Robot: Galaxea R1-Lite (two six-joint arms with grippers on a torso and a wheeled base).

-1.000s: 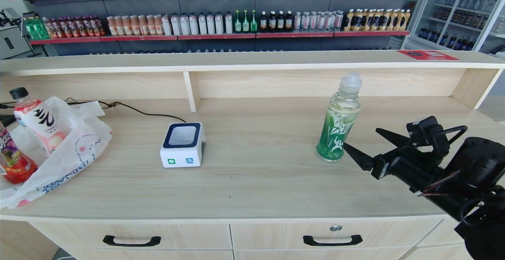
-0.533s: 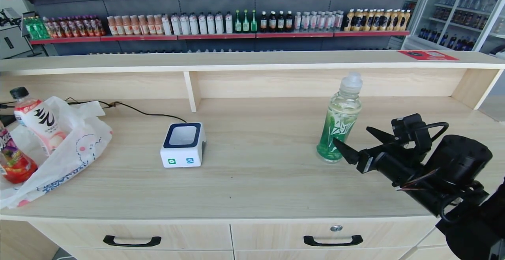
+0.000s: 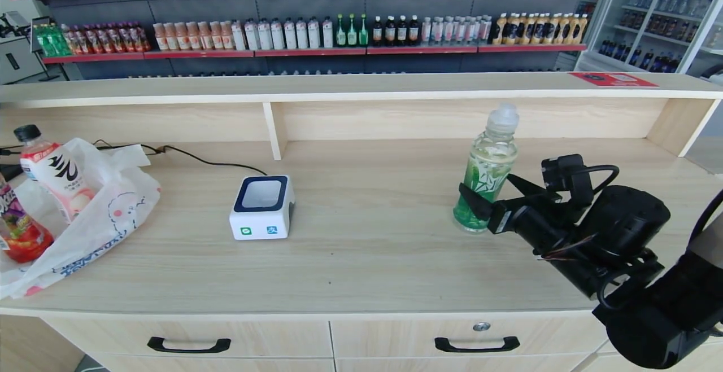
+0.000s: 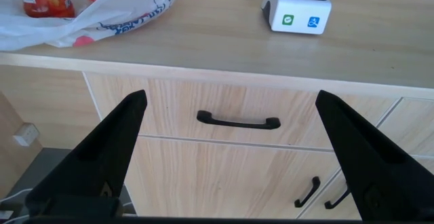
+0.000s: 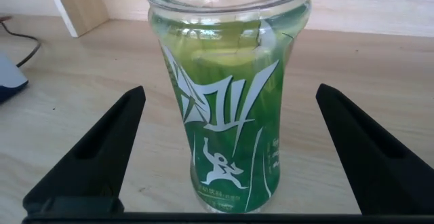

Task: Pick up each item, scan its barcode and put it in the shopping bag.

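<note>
Right gripper [image 3: 486, 184] straddling bottle [image 5: 224, 108], left gripper [image 4: 230, 95] facing drawer [image 4: 203, 157]

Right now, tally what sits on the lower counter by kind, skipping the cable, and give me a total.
bottles: 3 (green bottle, pink bottle, red bottle)
scanner: 1
shopping bag: 1
Total: 5
</note>
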